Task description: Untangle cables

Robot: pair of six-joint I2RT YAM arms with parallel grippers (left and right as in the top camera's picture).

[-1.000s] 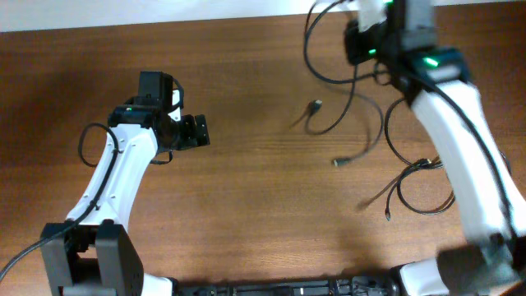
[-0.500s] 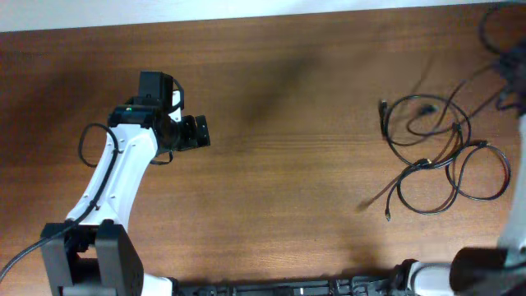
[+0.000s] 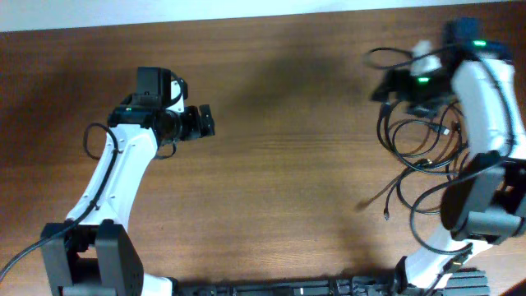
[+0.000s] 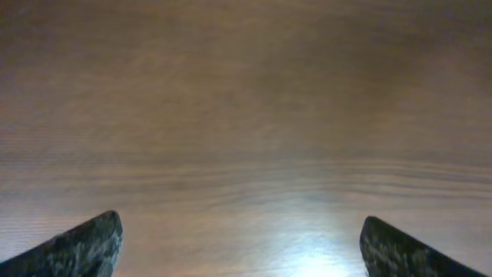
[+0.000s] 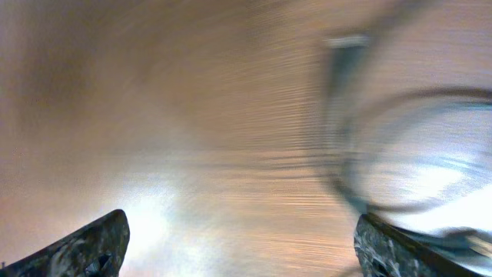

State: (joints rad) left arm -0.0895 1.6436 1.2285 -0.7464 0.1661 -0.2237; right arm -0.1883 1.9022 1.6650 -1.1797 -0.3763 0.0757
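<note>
Left pincer (image 4: 242, 248): released, its two dark fingertips set wide apart above the wood
Right pincer (image 5: 242, 246): released, fingertips spread with nothing between them; this wrist view is badly blurred
Thin black cables (image 3: 419, 156): a tangle of loops at the right side of the brown wooden bench (image 3: 288, 164), partly hidden under the white right arm (image 3: 481, 107)
Count: two arms, two pincers; how many cables, cannot tell
</note>
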